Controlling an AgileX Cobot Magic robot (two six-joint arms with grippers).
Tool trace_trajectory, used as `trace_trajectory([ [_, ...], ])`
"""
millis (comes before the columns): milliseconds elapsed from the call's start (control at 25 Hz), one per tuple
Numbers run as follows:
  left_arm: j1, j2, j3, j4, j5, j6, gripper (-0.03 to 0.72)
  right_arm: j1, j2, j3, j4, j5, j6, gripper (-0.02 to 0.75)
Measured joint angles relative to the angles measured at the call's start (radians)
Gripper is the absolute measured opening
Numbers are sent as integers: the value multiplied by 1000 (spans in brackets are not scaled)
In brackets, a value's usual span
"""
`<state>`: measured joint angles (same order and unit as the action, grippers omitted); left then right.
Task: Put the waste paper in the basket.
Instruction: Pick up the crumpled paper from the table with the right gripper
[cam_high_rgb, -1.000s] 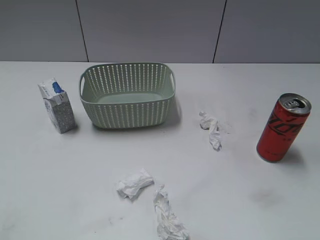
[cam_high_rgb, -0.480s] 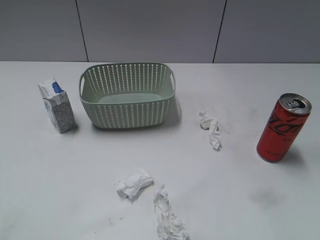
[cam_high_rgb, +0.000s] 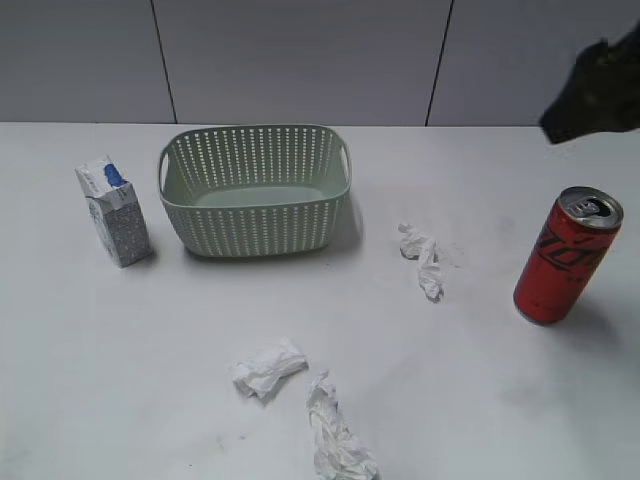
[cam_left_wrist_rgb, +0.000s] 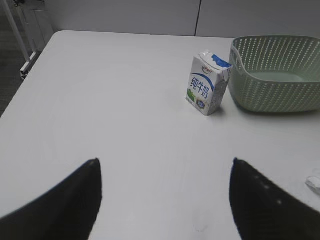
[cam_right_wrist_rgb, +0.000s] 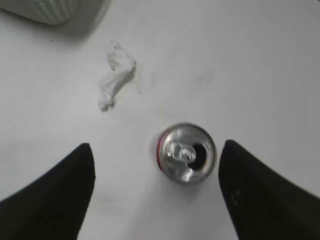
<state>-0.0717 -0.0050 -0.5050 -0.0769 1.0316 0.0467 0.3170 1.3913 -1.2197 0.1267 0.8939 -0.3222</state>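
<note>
A pale green perforated basket (cam_high_rgb: 255, 190) stands at the back of the white table; it also shows in the left wrist view (cam_left_wrist_rgb: 275, 72). Three crumpled pieces of waste paper lie on the table: one right of the basket (cam_high_rgb: 424, 258), also in the right wrist view (cam_right_wrist_rgb: 116, 75), and two near the front (cam_high_rgb: 267, 366) (cam_high_rgb: 335, 438). My right gripper (cam_right_wrist_rgb: 156, 150) is open and empty, high above the red can. Part of it shows at the top right of the exterior view (cam_high_rgb: 598, 90). My left gripper (cam_left_wrist_rgb: 165, 167) is open and empty over bare table.
A red soda can (cam_high_rgb: 566, 256) stands upright at the right, seen from above in the right wrist view (cam_right_wrist_rgb: 186, 151). A small milk carton (cam_high_rgb: 114, 211) stands left of the basket, also in the left wrist view (cam_left_wrist_rgb: 206, 83). The table's left edge (cam_left_wrist_rgb: 20, 82) is near.
The right arm has come into the exterior view at the top right. Nothing on the table has moved.
</note>
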Motion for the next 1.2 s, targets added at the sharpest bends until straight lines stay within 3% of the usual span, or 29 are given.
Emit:
trace_trajectory([
  [240, 0, 0, 0, 0, 0, 1, 588, 110, 217, -106, -6, -2, 1, 572],
  [760, 0, 0, 0, 0, 0, 1, 588, 114, 594, -111, 33, -155, 9, 572],
  [1200, 0, 0, 0, 0, 0, 0, 588, 114, 699, -112, -31, -245, 59, 572],
])
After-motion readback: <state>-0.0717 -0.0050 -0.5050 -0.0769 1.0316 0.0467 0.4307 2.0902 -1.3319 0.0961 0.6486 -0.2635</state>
